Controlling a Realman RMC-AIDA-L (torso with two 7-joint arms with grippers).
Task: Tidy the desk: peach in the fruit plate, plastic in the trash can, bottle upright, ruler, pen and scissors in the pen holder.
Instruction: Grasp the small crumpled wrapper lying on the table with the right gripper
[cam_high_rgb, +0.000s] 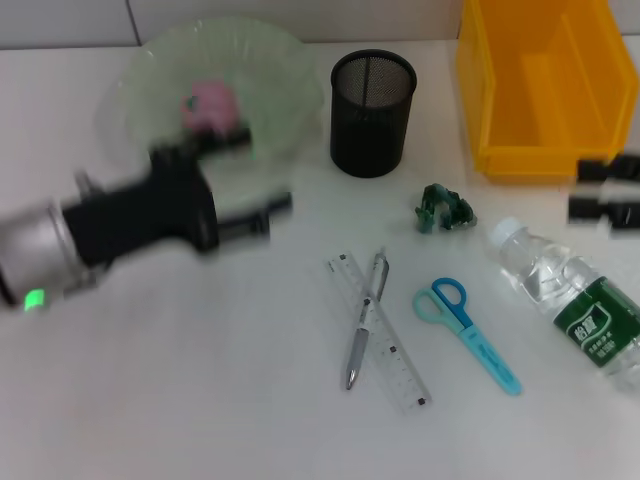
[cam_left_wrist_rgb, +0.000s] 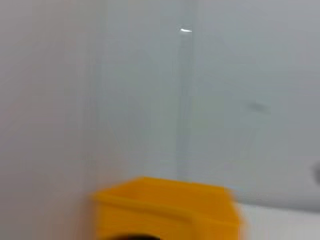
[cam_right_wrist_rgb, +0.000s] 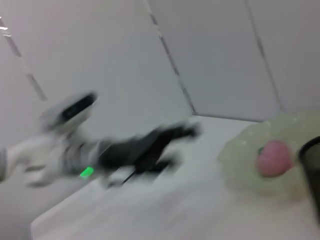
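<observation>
A pink peach (cam_high_rgb: 210, 101) lies in the pale green fruit plate (cam_high_rgb: 285, 62) at the back left; both show in the right wrist view, the peach (cam_right_wrist_rgb: 273, 157) on the plate (cam_right_wrist_rgb: 240, 155). My left gripper (cam_high_rgb: 262, 172) is open and empty, just in front of the plate. A black mesh pen holder (cam_high_rgb: 372, 112) stands at the back centre. Crumpled green plastic (cam_high_rgb: 443, 208), a clear ruler (cam_high_rgb: 392, 352), a silver pen (cam_high_rgb: 362, 325) across it, blue scissors (cam_high_rgb: 468, 332) and a bottle (cam_high_rgb: 570, 300) lying on its side are on the desk. My right gripper (cam_high_rgb: 586, 190) is open, above the bottle's cap end.
A yellow bin (cam_high_rgb: 545, 80) stands at the back right, close behind the right gripper; it also shows in the left wrist view (cam_left_wrist_rgb: 165, 210). My left arm (cam_right_wrist_rgb: 125, 150) crosses the right wrist view. White wall panels rise behind the desk.
</observation>
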